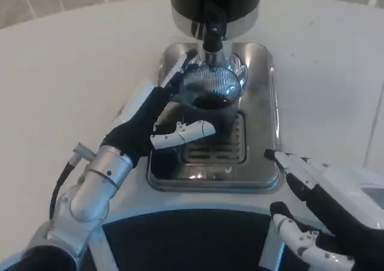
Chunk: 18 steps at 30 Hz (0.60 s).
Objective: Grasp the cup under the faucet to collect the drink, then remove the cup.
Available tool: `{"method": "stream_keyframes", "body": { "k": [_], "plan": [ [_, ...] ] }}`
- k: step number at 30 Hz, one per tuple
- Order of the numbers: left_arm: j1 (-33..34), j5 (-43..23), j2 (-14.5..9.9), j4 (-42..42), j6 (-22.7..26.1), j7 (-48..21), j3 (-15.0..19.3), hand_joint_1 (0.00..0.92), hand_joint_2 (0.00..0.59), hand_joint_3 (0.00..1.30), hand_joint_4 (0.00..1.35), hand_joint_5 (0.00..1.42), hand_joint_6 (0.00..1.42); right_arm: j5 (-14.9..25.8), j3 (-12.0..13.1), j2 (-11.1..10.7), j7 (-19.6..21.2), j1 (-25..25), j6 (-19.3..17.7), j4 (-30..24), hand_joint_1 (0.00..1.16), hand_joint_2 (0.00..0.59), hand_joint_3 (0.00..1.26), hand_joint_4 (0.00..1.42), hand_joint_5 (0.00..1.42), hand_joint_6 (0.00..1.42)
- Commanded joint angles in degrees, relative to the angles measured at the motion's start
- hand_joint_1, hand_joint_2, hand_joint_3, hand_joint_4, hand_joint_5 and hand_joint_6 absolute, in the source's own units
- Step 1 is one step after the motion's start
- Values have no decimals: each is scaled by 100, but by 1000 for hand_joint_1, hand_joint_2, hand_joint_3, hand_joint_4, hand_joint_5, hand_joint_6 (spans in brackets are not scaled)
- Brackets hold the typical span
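White worktop (72, 61) carries a steel drip tray (264, 103), where left hand (157, 122) fingers are open around the clear glass cup (210, 91) under the black faucet (212, 28); right hand (327, 214) rests nearby, fingers spread.

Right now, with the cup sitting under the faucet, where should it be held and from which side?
Hold the cup around its side wall, from the robot's left, as the left hand is about to do. The faucet hangs right over its open, dark-filled top, so coming from above is blocked. The cup stands upright on the drip tray; a level side hold probably avoids spilling.
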<state>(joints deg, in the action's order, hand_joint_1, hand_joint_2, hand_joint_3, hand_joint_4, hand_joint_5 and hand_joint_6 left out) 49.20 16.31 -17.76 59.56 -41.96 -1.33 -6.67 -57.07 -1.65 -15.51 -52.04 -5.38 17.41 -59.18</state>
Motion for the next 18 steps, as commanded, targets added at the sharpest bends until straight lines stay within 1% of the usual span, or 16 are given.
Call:
{"method": "stream_keyframes", "body": {
  "k": [1,6,12,18],
  "plan": [
    [135,105,33,185,10,-37,-123,388,59,0,0,232,271,-20,-64,80,58,-88,-7,-40,61,586,0,0,0,0],
    [223,148,44,313,40,40,-199,388,59,0,0,260,289,-53,-126,198,54,-54,25,-42,52,586,0,0,0,0],
    [304,333,72,360,113,308,-287,388,59,0,1,339,361,-111,-176,275,41,14,56,-8,39,581,0,0,0,0],
    [343,441,105,383,209,511,-377,394,68,0,31,363,375,-235,-250,354,55,63,38,46,36,574,0,0,0,0]
  ]
}}
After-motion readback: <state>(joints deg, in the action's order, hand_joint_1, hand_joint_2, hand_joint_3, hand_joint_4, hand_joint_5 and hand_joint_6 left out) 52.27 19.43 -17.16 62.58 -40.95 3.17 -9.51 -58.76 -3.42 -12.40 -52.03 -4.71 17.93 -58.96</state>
